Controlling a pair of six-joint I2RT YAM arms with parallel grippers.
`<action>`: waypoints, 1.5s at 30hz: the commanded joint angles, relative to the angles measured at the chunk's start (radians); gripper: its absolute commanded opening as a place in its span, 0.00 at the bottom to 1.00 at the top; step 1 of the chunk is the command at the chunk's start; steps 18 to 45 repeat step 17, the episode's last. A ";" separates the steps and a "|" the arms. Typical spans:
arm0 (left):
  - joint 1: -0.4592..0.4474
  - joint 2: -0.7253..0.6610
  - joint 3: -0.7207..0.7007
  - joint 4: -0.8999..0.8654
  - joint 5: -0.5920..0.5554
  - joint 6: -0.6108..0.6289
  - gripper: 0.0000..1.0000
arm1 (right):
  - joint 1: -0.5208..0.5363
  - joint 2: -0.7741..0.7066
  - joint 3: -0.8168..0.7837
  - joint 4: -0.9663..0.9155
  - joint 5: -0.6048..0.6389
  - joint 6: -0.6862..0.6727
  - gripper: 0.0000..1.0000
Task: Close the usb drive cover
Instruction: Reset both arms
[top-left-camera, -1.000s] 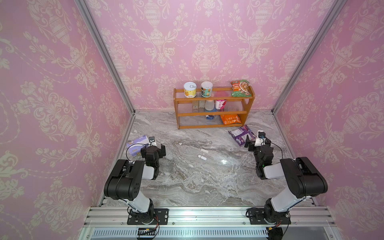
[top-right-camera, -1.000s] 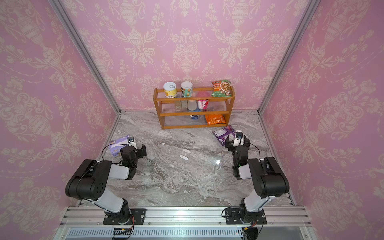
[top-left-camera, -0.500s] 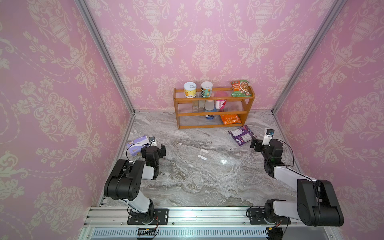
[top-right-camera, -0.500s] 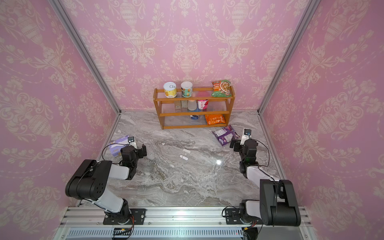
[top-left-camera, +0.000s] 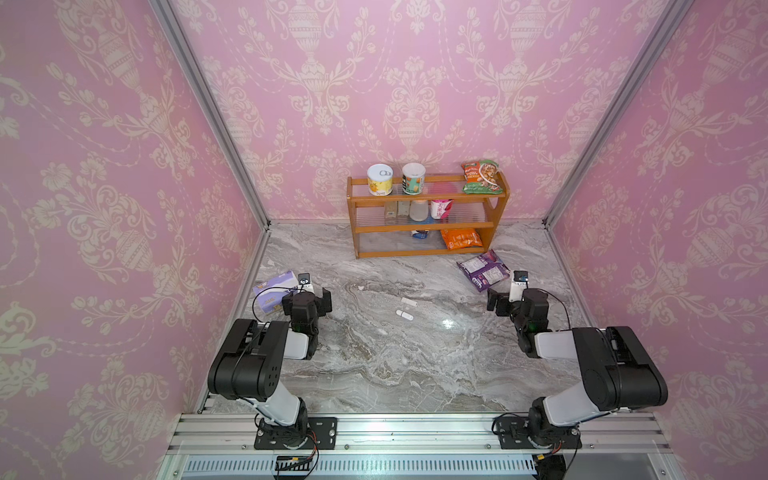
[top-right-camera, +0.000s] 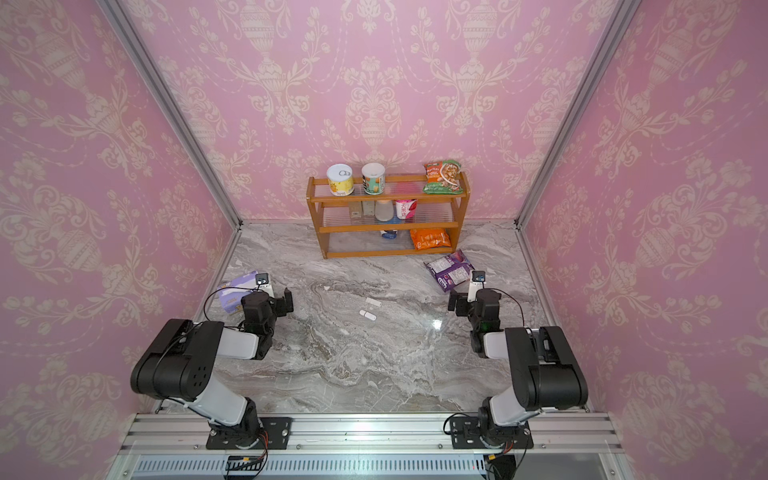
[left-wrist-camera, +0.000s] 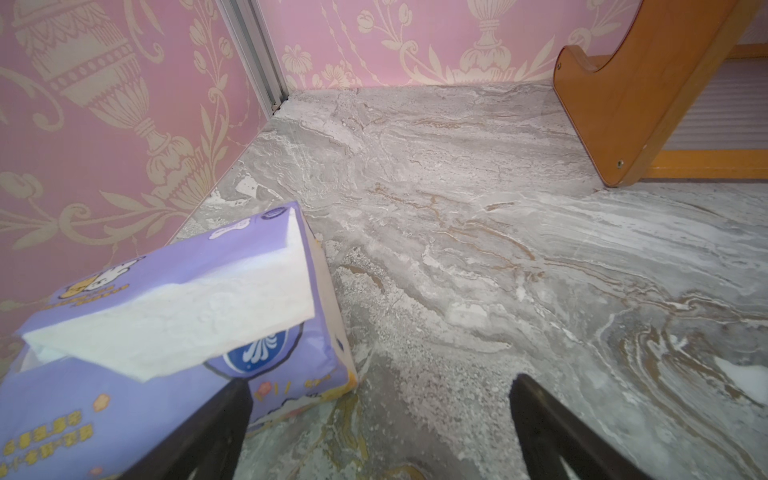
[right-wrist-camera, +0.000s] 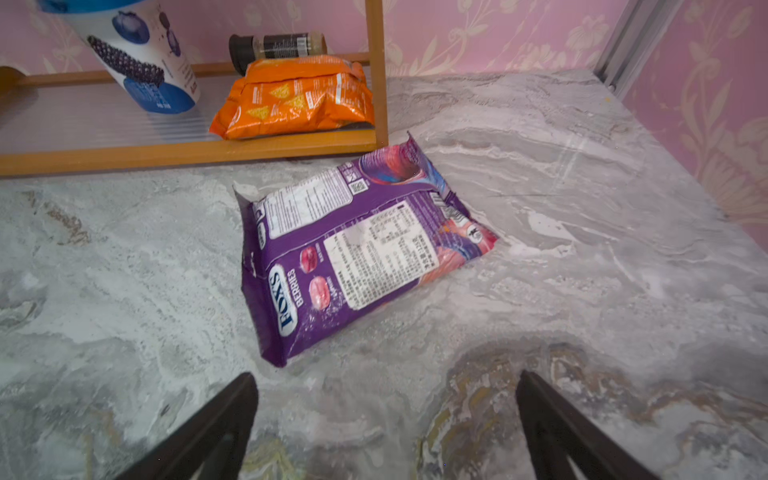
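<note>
The white usb drive lies on the marble table near its middle. The small white cover rests just behind it, apart from it. Neither shows in the wrist views. My left gripper hovers low at the table's left side, open and empty, well left of the drive. At the right side, my right gripper is also open and empty, well right of the drive.
A purple tissue pack lies beside the left gripper, close to one finger. A purple candy bag lies just ahead of the right gripper. A wooden shelf with cans and snack bags stands at the back wall.
The right arm swung out towards the right wall half a second ago and has come back to about where it was. The left arm, the drive and the cover have not moved.
</note>
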 joint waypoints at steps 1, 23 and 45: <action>0.008 -0.018 0.010 -0.008 0.012 0.013 0.99 | 0.014 0.005 -0.023 0.177 0.019 -0.015 1.00; 0.018 -0.017 0.022 -0.033 0.028 0.005 0.99 | 0.001 0.007 0.022 0.092 -0.118 -0.046 1.00; 0.018 -0.017 0.022 -0.033 0.028 0.005 0.99 | 0.001 0.007 0.022 0.092 -0.118 -0.046 1.00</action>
